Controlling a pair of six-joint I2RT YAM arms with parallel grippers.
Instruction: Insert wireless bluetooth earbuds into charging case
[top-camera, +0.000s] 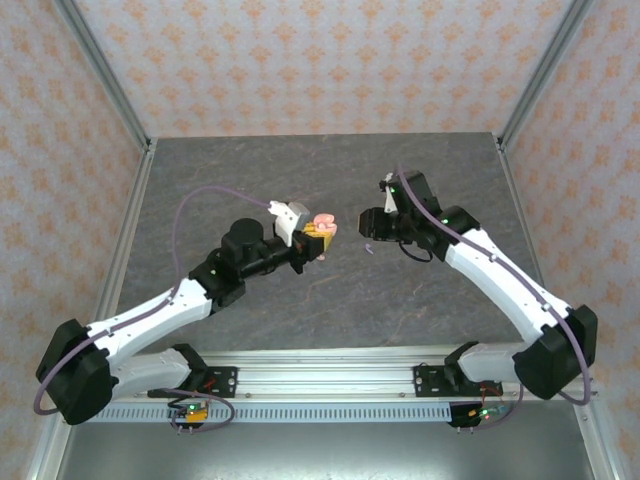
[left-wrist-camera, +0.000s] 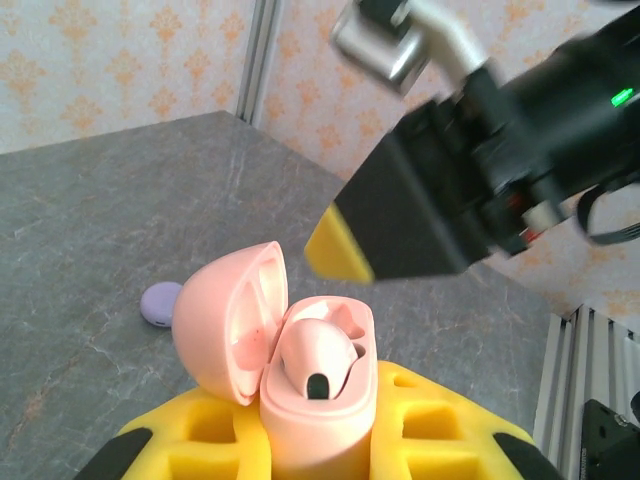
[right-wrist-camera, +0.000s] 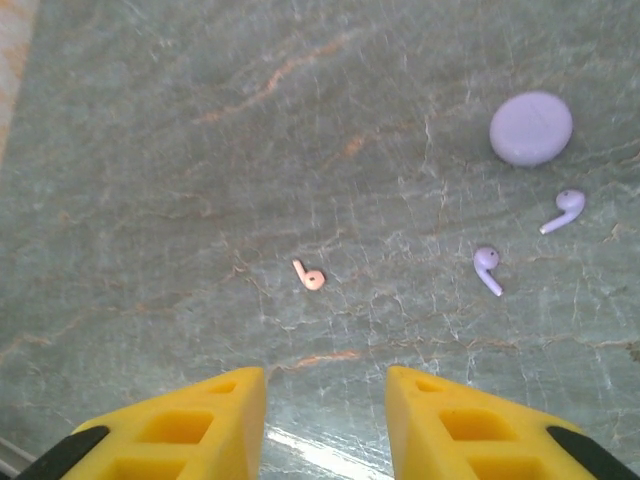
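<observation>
L gripper (left-wrist-camera: 320, 445): yellow fingers clamped on the base of a pink case (left-wrist-camera: 262, 340). I'm holding it upright, off the table, lid hinged open to the left. One pink bud (left-wrist-camera: 316, 352) sits in the case's well, dark tip facing the camera. I can't tell if it's fully seated.

R gripper (right-wrist-camera: 325, 400): yellow fingers apart w/ a clear gap and nothing between them, pointing down at the table (right-wrist-camera: 150, 200). From the L wrist cam it hangs above and to the right of the open case, not touching it, and looks blurred. From overhead it's just right of the case.

On the grey stone-look table below the R gripper:
- Loose pink bud (right-wrist-camera: 310, 275), lying flat, roughly in line w/ the gap between the fingers.
- First purple bud (right-wrist-camera: 487, 268), off to the right of the pink one.
- Second purple bud (right-wrist-camera: 565, 208), near the first, farther right.
- Purple case (right-wrist-camera: 531, 128), round, lid shut, near both purple buds but touching neither.
</observation>
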